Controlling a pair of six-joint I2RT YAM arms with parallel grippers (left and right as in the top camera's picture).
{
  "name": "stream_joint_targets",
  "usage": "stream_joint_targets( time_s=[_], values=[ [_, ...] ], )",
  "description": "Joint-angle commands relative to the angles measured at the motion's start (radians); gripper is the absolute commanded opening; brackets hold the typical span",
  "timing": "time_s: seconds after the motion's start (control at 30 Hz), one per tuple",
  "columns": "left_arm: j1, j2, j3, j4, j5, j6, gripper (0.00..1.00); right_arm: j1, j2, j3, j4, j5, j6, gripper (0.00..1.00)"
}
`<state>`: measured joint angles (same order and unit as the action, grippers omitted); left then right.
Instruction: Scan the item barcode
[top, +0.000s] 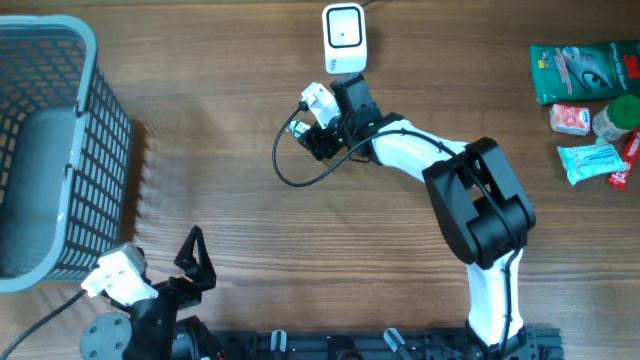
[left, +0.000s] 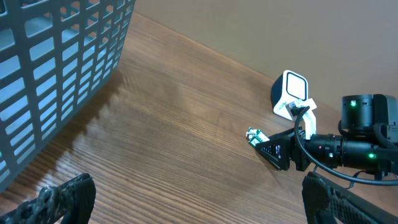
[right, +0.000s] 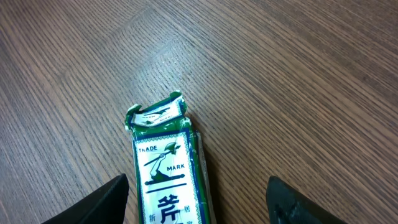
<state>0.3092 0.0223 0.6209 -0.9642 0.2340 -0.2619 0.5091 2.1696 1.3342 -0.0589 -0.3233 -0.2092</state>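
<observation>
Right gripper (right: 199, 193) has its dark fingers spread and clamps nothing. The green-and-white carton (right: 166, 186) sits between them, closer to the finger at the left of the wrist view. Its long axis runs straight away from the wrist, crumpled flap end farthest out. It is flat printed cardboard marked "TRADE MARK". Around it is matte wood-grain table (right: 298, 74). Farther off stands a white, rounded scanner (top: 343, 38). Left gripper (left: 202, 208) gapes wide.
</observation>
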Motion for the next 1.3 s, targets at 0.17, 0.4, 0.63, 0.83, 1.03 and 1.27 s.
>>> stream_joint_targets(
  time_s=[0.17,0.4,0.63,0.83,1.03,1.27],
  values=[
    [-0.006,-0.001,-0.002,0.005,0.001,-0.008,1.0,0.004,0.037,0.005,0.024,0.055,-0.001,0.37],
    [-0.006,-0.001,-0.002,0.005,0.001,-0.008,1.0,-0.009,-0.085,0.082,-0.122,-0.13,0.114,0.32],
    [-0.006,-0.001,-0.002,0.005,0.001,-0.008,1.0,-0.085,-0.217,0.092,-0.309,-0.602,0.116,0.36],
    [-0.006,-0.001,-0.002,0.005,0.001,-0.008,1.0,-0.096,-0.216,0.092,-0.35,-0.536,0.11,0.35],
    [-0.006,-0.001,-0.002,0.005,0.001,-0.008,1.0,-0.01,-0.206,0.092,-0.214,-0.207,0.081,0.93],
    [-0.006,-0.001,-0.002,0.005,0.001,-0.008,1.0,0.142,-0.014,0.092,0.131,0.182,0.023,0.95]
  ],
)
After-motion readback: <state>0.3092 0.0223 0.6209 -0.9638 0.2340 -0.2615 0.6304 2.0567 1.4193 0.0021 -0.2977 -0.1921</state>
